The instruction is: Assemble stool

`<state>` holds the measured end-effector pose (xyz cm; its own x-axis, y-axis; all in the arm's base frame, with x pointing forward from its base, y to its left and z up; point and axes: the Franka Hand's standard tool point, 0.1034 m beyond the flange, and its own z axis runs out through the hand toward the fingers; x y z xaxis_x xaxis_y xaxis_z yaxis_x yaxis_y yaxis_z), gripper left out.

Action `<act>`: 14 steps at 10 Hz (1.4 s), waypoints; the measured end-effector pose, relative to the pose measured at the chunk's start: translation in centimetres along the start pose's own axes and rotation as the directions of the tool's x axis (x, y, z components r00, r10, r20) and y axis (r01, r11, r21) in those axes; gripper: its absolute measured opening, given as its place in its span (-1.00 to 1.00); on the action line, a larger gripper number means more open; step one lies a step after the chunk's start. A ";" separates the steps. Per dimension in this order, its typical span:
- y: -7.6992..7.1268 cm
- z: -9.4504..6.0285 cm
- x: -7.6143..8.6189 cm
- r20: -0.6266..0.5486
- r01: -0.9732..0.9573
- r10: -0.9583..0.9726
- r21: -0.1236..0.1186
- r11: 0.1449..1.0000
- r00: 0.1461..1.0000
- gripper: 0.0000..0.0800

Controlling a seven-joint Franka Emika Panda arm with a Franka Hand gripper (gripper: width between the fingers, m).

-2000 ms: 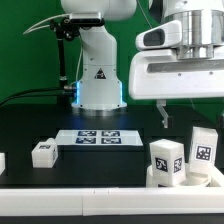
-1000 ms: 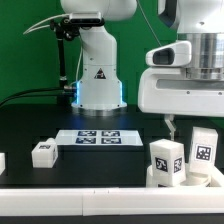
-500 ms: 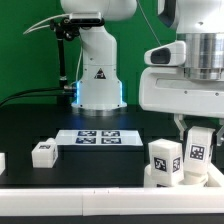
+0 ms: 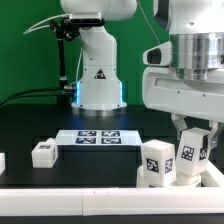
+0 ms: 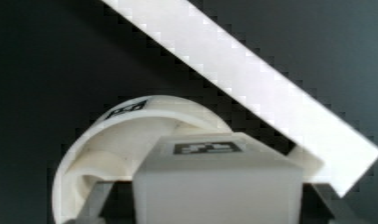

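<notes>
The round white seat lies at the front of the table on the exterior view's right, with two tagged legs standing in it. My gripper is shut on the right leg. The left leg stands free beside it and leans a little. A third leg lies on the black table at the exterior view's left. In the wrist view the held leg fills the space between the fingers of my gripper, with the seat curving behind it.
The marker board lies flat in front of the robot base. A long white bar edges the table's front and also shows in the wrist view. A small white piece sits at the far left edge.
My gripper has come down over the right leg and closed on it. The seat with both legs has shifted toward the exterior view's left, and the legs now lean.
</notes>
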<state>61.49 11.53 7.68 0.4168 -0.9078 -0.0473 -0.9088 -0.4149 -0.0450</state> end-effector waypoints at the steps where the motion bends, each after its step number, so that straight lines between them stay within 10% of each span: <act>1: -0.1 0.0 0.0 0.010 -0.122 0.122 0.007 0.992 0.992 -0.16; 4: -1.3 -0.1 0.2 0.064 -0.504 0.500 0.084 0.860 0.863 -0.16; 11: -1.4 -0.1 0.0 0.115 -0.835 0.828 0.039 0.549 0.549 -0.16; 14: -1.8 0.1 -0.4 0.161 -0.882 0.867 0.058 0.469 0.471 -0.16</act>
<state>62.94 12.64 7.65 -0.5882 -0.7777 -0.2218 -0.7919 0.6095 -0.0368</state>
